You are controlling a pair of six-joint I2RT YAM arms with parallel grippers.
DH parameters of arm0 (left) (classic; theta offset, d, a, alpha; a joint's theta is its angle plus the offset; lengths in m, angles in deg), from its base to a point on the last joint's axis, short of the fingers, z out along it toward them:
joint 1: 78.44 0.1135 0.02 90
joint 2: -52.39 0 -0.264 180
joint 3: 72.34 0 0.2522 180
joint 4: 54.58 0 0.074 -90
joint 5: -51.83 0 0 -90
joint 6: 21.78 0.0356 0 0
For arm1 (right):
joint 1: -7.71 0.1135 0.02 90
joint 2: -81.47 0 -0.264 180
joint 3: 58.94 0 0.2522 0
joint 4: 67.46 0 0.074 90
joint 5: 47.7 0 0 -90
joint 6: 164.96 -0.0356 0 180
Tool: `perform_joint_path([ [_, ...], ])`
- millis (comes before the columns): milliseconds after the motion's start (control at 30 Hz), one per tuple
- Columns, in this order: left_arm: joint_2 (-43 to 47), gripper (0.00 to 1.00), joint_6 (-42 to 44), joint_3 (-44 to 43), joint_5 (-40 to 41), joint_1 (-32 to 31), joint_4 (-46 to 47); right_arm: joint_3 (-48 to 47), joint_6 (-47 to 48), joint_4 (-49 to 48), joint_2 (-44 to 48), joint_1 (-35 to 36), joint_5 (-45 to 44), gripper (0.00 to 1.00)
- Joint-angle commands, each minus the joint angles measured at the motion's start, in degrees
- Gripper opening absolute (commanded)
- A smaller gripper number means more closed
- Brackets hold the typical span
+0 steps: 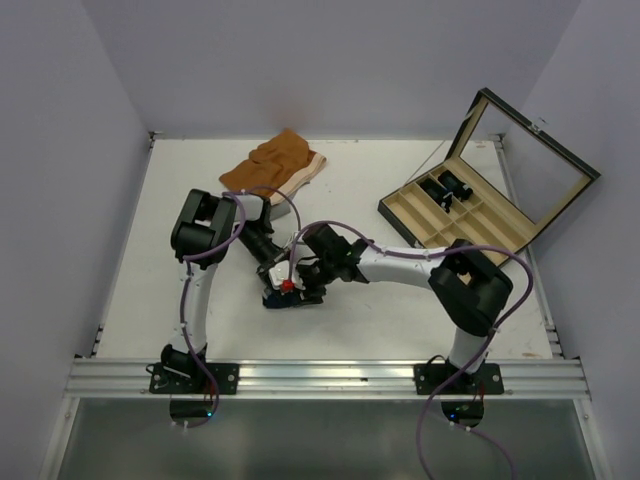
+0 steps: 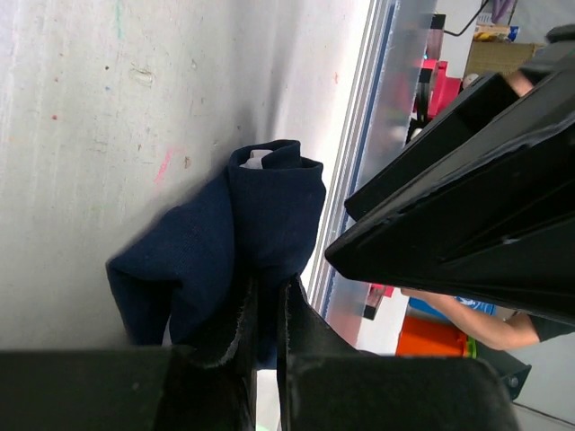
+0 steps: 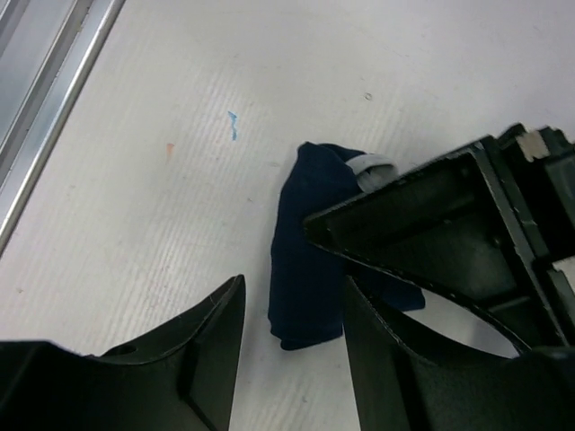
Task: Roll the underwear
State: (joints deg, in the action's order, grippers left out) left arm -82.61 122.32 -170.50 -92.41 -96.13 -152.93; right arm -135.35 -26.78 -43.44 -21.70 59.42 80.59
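The white worktop [image 1: 400, 310] spread under me, both my arms bent in toward its middle. Off at the far right corner sat the wooden case [image 1: 455, 220], lid propped open, its compartments showing and two small dark rolls in them. By the far edge, left of centre, lay the orange-brown garment [image 1: 275, 165], bunched, close beside my left arm.

And in the middle, a touch toward the near edge, both grippers met! My left gripper [image 2: 265, 301] had its jaws pressed together on a fold of navy cloth, the fabric pinched between the two fingers. My right gripper [image 3: 292, 296] hung just above with its jaws apart, holding nothing.

Between them lay the underwear [image 3: 310, 251], a narrow folded navy bundle on the worktop, a bit of white peeking out at one end.
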Motion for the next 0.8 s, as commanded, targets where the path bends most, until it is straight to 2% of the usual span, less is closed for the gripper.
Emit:
perform_joint_path([
  [0, -0.97, 0.08, 2.41, 1.26, 11.0, -0.24, 13.23, 0.51, 2.97, -0.95, -1.15, 1.12, 0.83, 0.5],
  [367, -0.35, 0.09, 2.32, 2.4, 10.82, -0.24, 14.02, -0.45, 0.59, -2.89, -6.33, 1.38, -3.56, 0.5],
  [667, 0.09, 0.11, 2.14, 2.84, 10.64, -0.24, 14.64, -0.19, 3.23, -2.18, -8.88, 1.38, -6.64, 0.4],
  [767, 0.09, 0.13, 2.14, 2.93, 10.47, -0.24, 14.9, -0.45, 3.5, -1.47, -9.59, 1.38, -7.16, 0.43],
])
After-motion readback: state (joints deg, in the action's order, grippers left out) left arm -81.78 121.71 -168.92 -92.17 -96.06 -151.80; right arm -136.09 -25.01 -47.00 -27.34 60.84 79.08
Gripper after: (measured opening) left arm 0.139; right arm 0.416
